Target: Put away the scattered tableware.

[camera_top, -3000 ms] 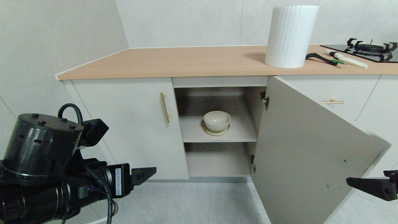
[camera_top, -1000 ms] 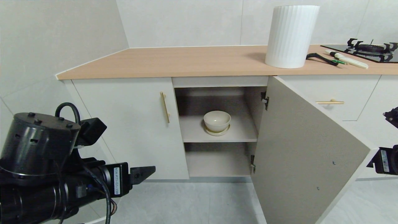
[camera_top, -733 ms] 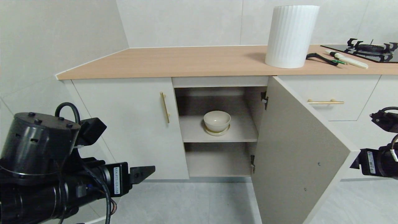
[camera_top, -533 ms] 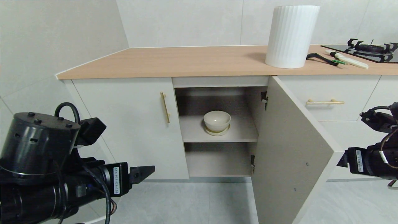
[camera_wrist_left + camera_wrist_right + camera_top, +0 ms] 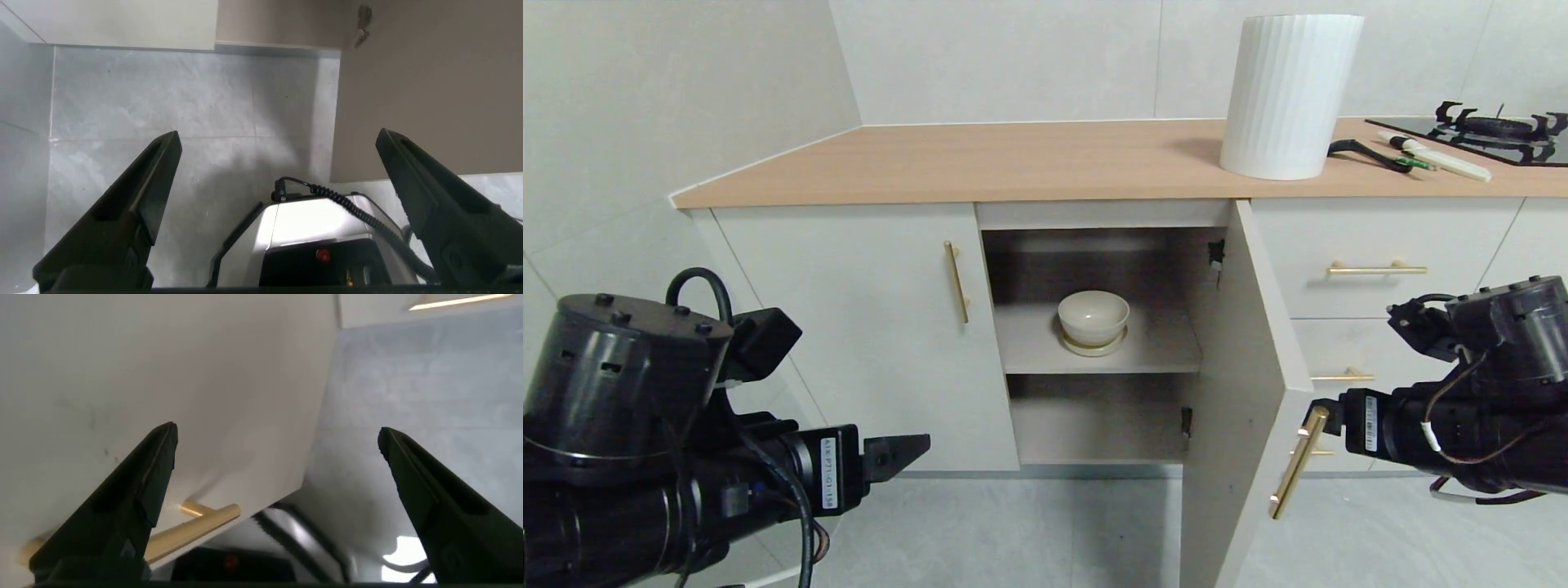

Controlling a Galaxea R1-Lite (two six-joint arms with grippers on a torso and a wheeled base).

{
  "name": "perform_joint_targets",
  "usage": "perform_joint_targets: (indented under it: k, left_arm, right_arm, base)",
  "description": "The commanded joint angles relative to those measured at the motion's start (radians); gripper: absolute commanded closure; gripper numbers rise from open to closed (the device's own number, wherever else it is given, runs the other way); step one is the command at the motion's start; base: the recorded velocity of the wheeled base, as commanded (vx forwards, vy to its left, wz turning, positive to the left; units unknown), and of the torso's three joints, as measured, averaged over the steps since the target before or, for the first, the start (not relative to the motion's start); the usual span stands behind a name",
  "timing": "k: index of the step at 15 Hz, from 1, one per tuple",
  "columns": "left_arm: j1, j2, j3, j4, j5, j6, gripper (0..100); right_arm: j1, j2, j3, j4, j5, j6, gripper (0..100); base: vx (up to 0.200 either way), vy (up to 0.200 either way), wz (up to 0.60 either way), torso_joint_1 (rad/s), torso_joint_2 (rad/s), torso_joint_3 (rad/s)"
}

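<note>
A cream bowl [image 5: 1093, 314] sits on a small plate [image 5: 1092, 346] on the upper shelf of the open cupboard [image 5: 1094, 359]. The cupboard door [image 5: 1241, 384] stands about half open, its gold handle [image 5: 1296, 464] facing outward. My right gripper [image 5: 276, 433] is open, close to the door's outer face [image 5: 204, 384] just above the handle [image 5: 196, 527]; whether it touches the door I cannot tell. In the head view my right arm [image 5: 1462, 416] is low on the right beside the door. My left gripper [image 5: 278, 143] is open and empty, held low on the left [image 5: 907, 453] over the floor.
On the wooden counter [image 5: 980, 163] stand a tall white ribbed cylinder [image 5: 1286, 98], a black-handled tool [image 5: 1364, 152] and a white utensil [image 5: 1437, 158], with a gas hob [image 5: 1494, 126] at far right. Drawers with gold handles [image 5: 1376, 268] lie right of the cupboard. The left door [image 5: 866, 327] is closed.
The cupboard door has swung from wide open to about half open. My right arm has come in from the right edge, following the door's outer face. The left arm has stayed put.
</note>
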Motion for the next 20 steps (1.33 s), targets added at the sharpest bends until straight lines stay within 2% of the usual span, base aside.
perform_joint_targets:
  k: [1,3,7,12,14,17,20]
  left_arm:
    - [0.000,0.000,0.000,0.000,0.000,0.000,0]
    - [0.000,-0.001,-0.002,0.000,0.000,0.000,0]
    - [0.000,-0.015,-0.005,0.000,0.002,0.000,0]
    - [0.000,-0.017,-0.006,0.000,0.002,0.000,0]
    - [0.002,-0.018,-0.006,0.000,0.003,0.000,0]
    - [0.002,-0.026,-0.009,-0.002,0.036,0.001,0]
    - [0.003,-0.029,-0.014,-0.002,0.039,0.001,0]
  right_arm:
    - [0.032,0.055,0.005,-0.021,0.000,0.019,0]
    - [0.048,0.083,0.002,-0.055,0.000,0.020,0]
    - [0.079,0.163,-0.009,-0.217,0.006,0.006,0]
    - [0.080,0.242,-0.084,-0.228,0.006,0.000,0]
    - [0.086,0.298,-0.151,-0.228,0.006,0.002,0]
    - [0.098,0.370,-0.219,-0.228,0.006,-0.017,0]
    - [0.115,0.423,-0.297,-0.228,0.007,-0.046,0]
  base:
    - [0.000,0.000,0.00,0.000,0.00,0.000]
    - [0.000,0.000,0.00,0.000,0.00,0.000]
    - [0.000,0.000,0.00,0.000,0.00,0.000]
    - [0.000,0.000,0.00,0.000,0.00,0.000]
    - [0.000,0.000,0.00,0.000,0.00,0.000]
    - [0.000,0.000,0.00,0.000,0.00,0.000]
    - [0.000,0.000,0.00,0.000,0.00,0.000]
